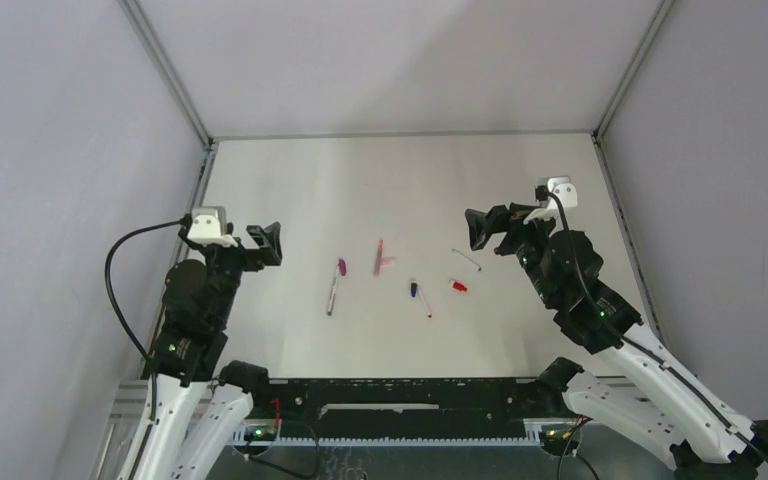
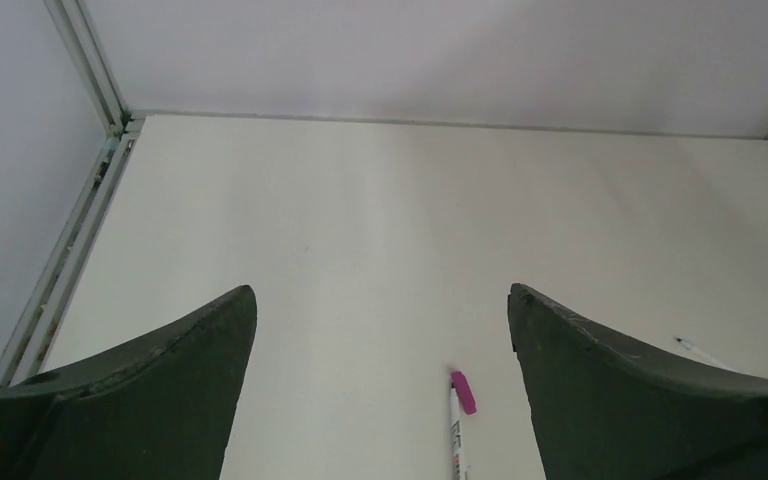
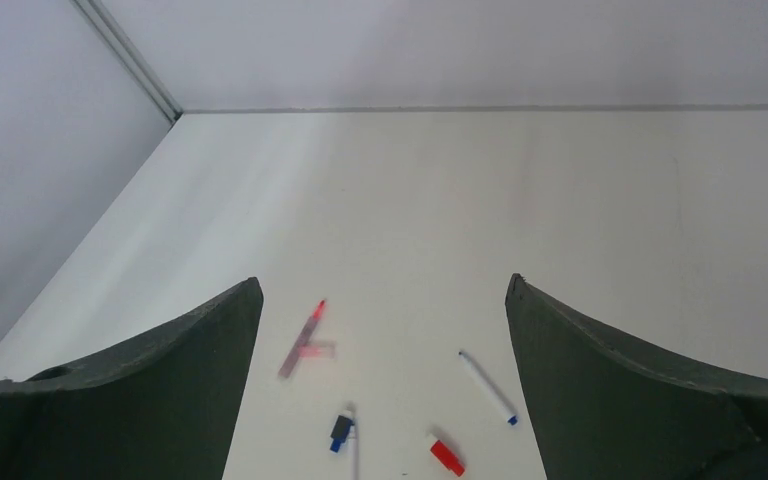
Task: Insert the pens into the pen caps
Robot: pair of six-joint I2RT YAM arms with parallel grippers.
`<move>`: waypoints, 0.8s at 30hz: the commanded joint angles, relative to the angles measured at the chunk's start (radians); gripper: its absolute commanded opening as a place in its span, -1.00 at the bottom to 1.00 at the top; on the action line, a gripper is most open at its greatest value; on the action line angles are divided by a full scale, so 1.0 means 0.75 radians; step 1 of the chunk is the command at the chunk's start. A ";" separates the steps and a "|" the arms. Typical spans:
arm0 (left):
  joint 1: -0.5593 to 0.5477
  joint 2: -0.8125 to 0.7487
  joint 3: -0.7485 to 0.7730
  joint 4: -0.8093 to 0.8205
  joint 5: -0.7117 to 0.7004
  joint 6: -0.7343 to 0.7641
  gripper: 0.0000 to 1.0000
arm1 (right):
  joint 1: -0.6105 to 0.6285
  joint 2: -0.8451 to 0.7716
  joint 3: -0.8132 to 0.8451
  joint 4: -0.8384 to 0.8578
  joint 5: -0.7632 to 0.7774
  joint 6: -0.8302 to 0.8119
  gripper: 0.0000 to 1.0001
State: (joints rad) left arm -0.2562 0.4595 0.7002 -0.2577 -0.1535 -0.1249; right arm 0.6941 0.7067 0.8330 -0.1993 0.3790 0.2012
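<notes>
Both arms crouch with elbows bent; the left gripper [image 1: 268,243] and right gripper [image 1: 480,230] point inward, seemingly level; jaws spread wide.

1. A white table [image 1: 290,180] is lying flat in the middle of the top view.
2. Grey walls [image 1: 60,120] are standing around it on three sides.
3. Thin metal posts [image 1: 165,70] are running up from the back corners.
4. A black rail [image 1: 390,390] is lying along the near edge.
</notes>
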 commanded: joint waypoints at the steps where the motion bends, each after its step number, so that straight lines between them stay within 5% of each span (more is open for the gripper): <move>1: -0.008 -0.014 0.073 -0.030 0.009 0.007 1.00 | -0.005 -0.014 0.032 0.031 0.008 0.062 0.99; 6: -0.010 0.003 0.085 -0.087 0.064 0.044 1.00 | -0.040 -0.040 0.029 -0.058 -0.132 -0.145 0.99; 11: -0.163 0.578 0.301 -0.490 -0.267 -0.066 0.93 | -0.173 0.001 0.030 -0.122 -0.385 -0.025 0.97; 24: -0.213 0.973 0.198 -0.285 -0.052 -0.378 0.84 | -0.189 -0.040 0.026 -0.218 -0.428 -0.019 0.97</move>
State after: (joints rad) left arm -0.4023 1.1263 0.8711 -0.5293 -0.2283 -0.3416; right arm 0.5587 0.6876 0.8330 -0.3412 0.0807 0.1810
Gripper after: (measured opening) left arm 0.938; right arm 0.984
